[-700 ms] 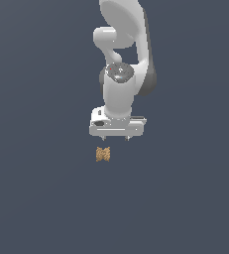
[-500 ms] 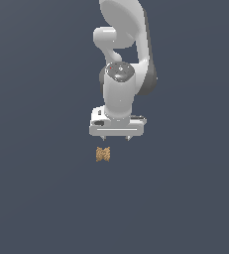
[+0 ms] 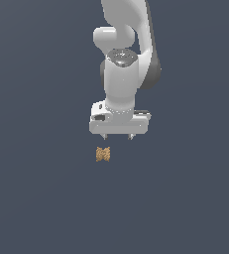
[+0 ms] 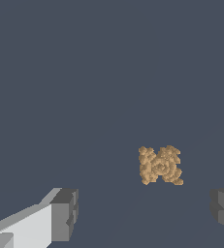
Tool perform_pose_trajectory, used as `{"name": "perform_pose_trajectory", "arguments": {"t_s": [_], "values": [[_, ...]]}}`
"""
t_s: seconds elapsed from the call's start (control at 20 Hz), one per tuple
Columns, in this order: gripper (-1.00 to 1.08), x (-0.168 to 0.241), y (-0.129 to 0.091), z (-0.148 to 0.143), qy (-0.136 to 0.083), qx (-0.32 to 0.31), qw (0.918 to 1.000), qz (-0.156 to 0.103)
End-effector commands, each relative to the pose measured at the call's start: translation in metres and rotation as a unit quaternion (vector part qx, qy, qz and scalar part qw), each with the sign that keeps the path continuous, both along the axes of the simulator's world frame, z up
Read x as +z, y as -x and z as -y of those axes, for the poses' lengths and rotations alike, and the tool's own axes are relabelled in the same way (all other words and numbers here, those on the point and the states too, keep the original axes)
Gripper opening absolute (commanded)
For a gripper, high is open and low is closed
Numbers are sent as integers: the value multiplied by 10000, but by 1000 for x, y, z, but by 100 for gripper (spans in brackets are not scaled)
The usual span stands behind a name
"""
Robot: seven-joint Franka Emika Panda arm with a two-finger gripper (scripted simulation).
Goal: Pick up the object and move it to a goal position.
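Observation:
The object [image 3: 102,154] is a small tan-brown speckled lump pinched at the middle, lying on the dark floor. In the exterior view my gripper [image 3: 118,136] hangs just above and slightly toward the exterior view's right of it, only the two short fingertips [image 3: 105,136] showing under the white hand. The wrist view shows the object [image 4: 160,165] beyond the wide-apart fingers [image 4: 65,214], nearer the dark finger [image 4: 223,208] than the other. The gripper [image 4: 142,213] is open with nothing between its fingers.
The flat dark grey floor [image 3: 41,198] fills both views. The white arm [image 3: 123,59] rises above the hand. No other thing shows.
The arm has clearly shifted; its hand has moved up and slightly right in the exterior view. The object lies where it was.

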State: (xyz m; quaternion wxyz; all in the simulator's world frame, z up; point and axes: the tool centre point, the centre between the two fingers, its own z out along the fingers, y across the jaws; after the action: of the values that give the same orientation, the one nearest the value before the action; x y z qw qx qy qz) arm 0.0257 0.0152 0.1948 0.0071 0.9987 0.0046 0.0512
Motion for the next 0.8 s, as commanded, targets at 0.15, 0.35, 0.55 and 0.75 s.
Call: {"name": "perform_pose_trajectory", "arguments": {"t_s": [0.15,0.35,0.55,0.75], "values": [[100,-1,0,0,0,-1,10000,-5],[100,-11,0,7,0,24,10000,-55],[100,-32,1,21,-2,72,9998,-160],[100,-63,3,41,-16,142,9994,-311]]}}
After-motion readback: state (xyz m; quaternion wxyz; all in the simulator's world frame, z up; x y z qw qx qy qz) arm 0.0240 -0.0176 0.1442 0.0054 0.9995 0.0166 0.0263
